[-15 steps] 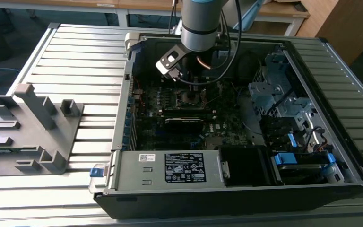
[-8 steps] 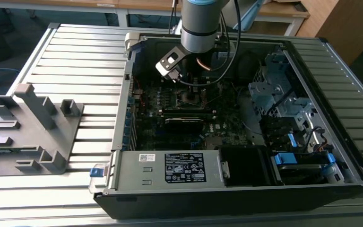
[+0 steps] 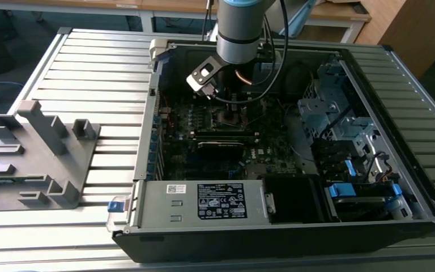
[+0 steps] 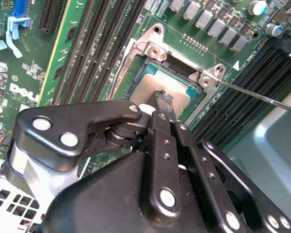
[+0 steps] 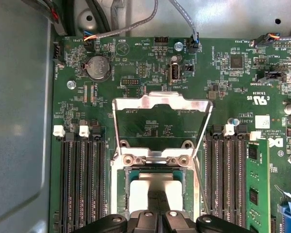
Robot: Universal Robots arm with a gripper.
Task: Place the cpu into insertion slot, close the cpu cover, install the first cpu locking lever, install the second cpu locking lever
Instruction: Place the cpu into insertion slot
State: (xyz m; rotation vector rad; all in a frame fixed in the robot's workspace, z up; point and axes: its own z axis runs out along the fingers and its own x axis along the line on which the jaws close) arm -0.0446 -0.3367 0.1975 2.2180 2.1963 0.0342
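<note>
The cpu [image 5: 138,191] lies flat in the insertion slot [image 5: 118,194], a silver-rimmed socket on the green motherboard. Its pale top also shows in the second wrist view [image 4: 149,85], inside the slot's rim [image 4: 151,48]. The cpu cover [image 5: 136,103] stands open, tilted up from its hinge at one end of the slot. My gripper [image 5: 157,199] is shut, its narrow tip [image 4: 164,98] right over the middle of the cpu; I cannot tell whether it touches. A thin wire locking lever [image 4: 262,97] sticks out from the slot's corner. In the exterior view the gripper [image 3: 229,106] reaches down into the computer case.
Rows of black memory slots [image 5: 82,179] flank the socket on both sides. The open computer case [image 3: 145,141] has a power supply box [image 3: 202,201] at its front and drive bays [image 3: 331,113] on the exterior view's right. A grey fixture [image 3: 36,153] stands on the slatted table at that view's left.
</note>
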